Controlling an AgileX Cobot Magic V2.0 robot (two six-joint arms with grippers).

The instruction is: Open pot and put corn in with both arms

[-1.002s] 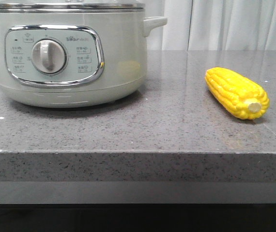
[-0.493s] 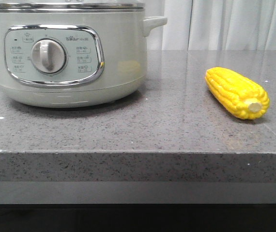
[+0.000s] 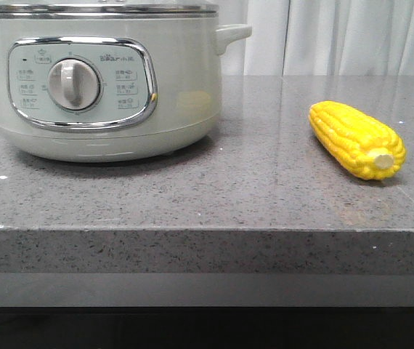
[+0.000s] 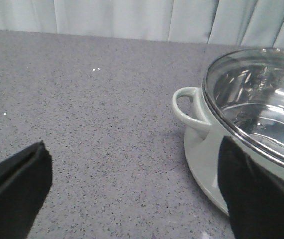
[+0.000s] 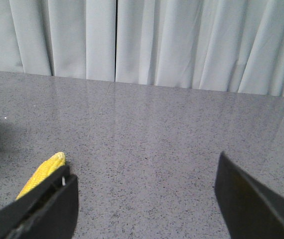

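Observation:
The pale grey-green pot (image 3: 105, 87) stands at the left of the counter, its steel-rimmed lid (image 3: 98, 9) on it and its white dial (image 3: 74, 85) facing me. The yellow corn (image 3: 356, 139) lies on the counter at the right, stub end toward me. In the left wrist view the pot (image 4: 207, 144) with its glass lid (image 4: 261, 104) and side handle (image 4: 188, 104) sits beside my open, empty left gripper (image 4: 134, 186). In the right wrist view my right gripper (image 5: 144, 196) is open and empty; the corn (image 5: 42, 174) shows partly behind one finger (image 5: 42, 209). Neither gripper shows in the front view.
The grey speckled counter (image 3: 229, 196) has its front edge near me. White curtains (image 3: 338, 36) hang behind it and also show in the right wrist view (image 5: 157, 40).

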